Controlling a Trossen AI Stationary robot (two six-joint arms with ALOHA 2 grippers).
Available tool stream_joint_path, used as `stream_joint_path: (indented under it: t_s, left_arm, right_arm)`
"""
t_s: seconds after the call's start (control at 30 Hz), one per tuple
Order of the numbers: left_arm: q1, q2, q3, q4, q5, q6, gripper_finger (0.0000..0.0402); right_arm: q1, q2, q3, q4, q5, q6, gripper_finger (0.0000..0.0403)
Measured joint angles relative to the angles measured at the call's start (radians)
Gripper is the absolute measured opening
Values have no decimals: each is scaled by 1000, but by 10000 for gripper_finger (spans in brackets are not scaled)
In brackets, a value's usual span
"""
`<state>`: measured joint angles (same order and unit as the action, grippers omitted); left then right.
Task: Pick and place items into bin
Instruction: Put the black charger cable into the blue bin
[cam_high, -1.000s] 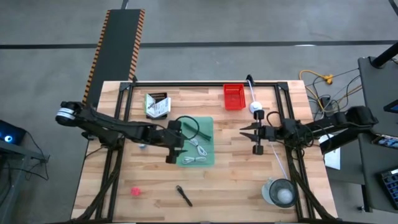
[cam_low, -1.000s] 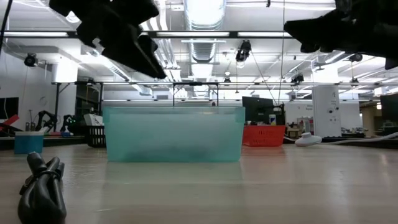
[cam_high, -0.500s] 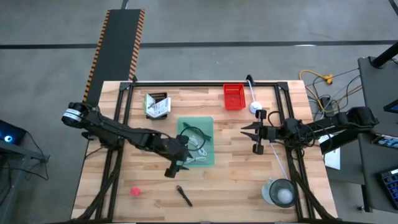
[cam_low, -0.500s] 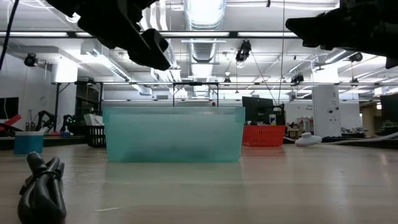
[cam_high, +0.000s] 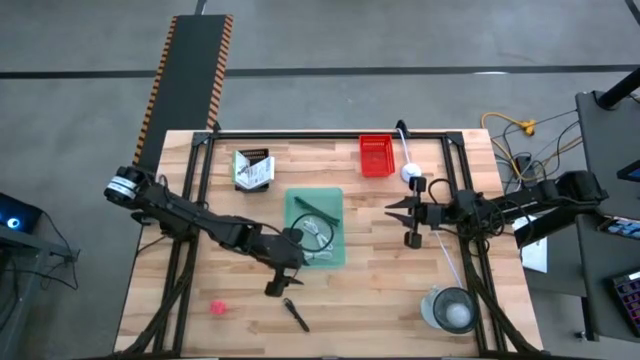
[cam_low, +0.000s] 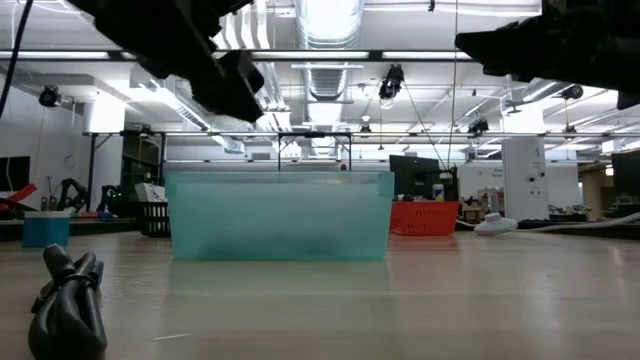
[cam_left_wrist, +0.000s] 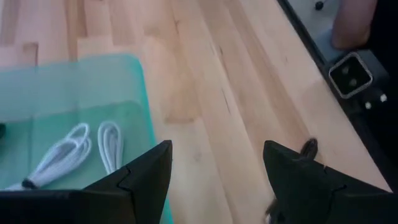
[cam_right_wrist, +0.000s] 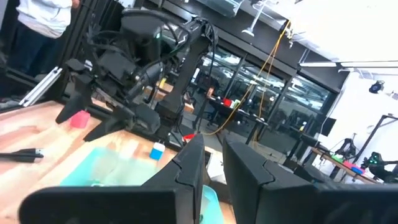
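Left pincer (cam_high: 277, 288) was seen held above the wooden worktop (cam_high: 380, 300), just off the near left corner of the teal bin (cam_high: 334, 215), with its two dark fingers (cam_left_wrist: 146, 177) standing wide apart and nothing between them. Nearest the worktop's front edge, a bundled black cable was found lying just beside that pincer, and a pink blob (cam_high: 217, 307) was found farther to the left, apart from both. In the low view the black cable (cam_low: 68, 300) was seen close to the camera, with the translucent bin (cam_low: 280, 216) behind it. At the front right corner a clear round container (cam_high: 450, 308) was noted. Inside the bin, white coiled cables (cam_left_wrist: 68, 152) were seen lying on the floor of it, with a dark straight strip (cam_high: 312, 208) at its far end. At mid depth on the right side, the right pincer (cam_high: 408, 222) was held in the air over the worktop, well apart from the bin, with its fingers (cam_right_wrist: 186, 165) drawn nearly together and nothing visibly held. Farther back, a white printed packet (cam_high: 253, 168) was seen lying beyond the bin on the left, and a red basket (cam_high: 377, 156) was seen near the far edge.
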<state>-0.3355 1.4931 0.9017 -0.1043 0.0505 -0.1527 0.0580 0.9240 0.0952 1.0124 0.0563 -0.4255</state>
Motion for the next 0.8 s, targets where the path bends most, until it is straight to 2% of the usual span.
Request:
stream_joint_path:
  t_s: [0.4, 0.63, 0.8]
  left_arm:
    - [-86, 71, 5, 130, -17, -8, 235]
    - [-135, 97, 5, 123, -30, -102, 235]
    - [-177, 108, 5, 124, -44, -103, 235]
  right_arm:
    - [1, 40, -1, -14, 0, 137, 47]
    - [1, 60, -1, -12, -1, 203, 47]
    - [1, 68, -1, -15, -1, 233, 47]
